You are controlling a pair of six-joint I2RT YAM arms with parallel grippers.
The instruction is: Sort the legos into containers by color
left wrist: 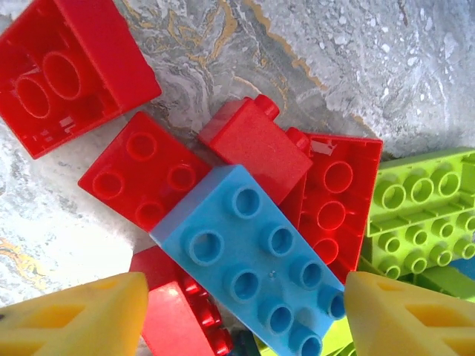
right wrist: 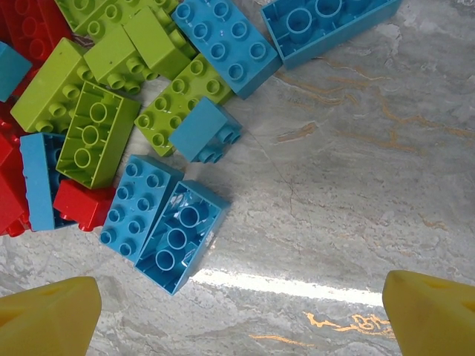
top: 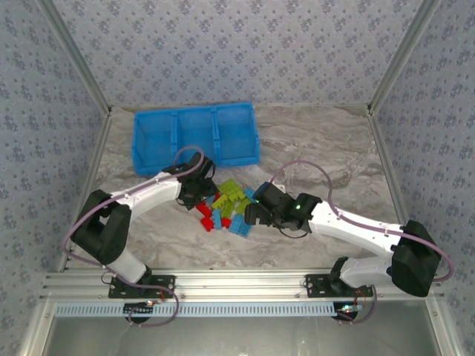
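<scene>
Marbled surface [top: 326, 141] is seen from the top camera, boxed in by patterned walls [top: 223, 44]. Blue tray [top: 194, 109] is set at the far side, left of centre, and its three compartments look bare. Legos [top: 226, 204] are piled loose on the surface on the near side of the tray, apart from it, with none in a compartment. Left pincer [top: 197, 194] is lowered at the pile's left edge and right pincer [top: 251, 211] at its right edge. Finger gap can't be read from this view.

Left wrist: left pincer [left wrist: 245, 319] is held apart, with yellow fingertips [left wrist: 74, 315] seen at both bottom corners. Blue brick [left wrist: 252, 252] is laid studs up, diagonally between them, stacked over red ones. Contact with either fingertip can't be told. Flipped red brick [left wrist: 63, 70] is seen hollow side up at top left, on the surface. Red square brick [left wrist: 145, 174] is butted against the blue brick's left side. Green bricks [left wrist: 423, 211] are packed at the right edge.

Right wrist: right pincer [right wrist: 237, 315] is spread wide, with nothing clamped. Bare surface is seen between its fingertips [right wrist: 48, 315]. The pile is kept to the top left. Flipped blue brick [right wrist: 182, 236] is nearest the pincer, hollow side up, just beside a studs-up blue one [right wrist: 137, 208]. Flipped green brick [right wrist: 96, 133] is seen further left. Small blue brick [right wrist: 205, 131] is tipped on its side against green ones.
</scene>
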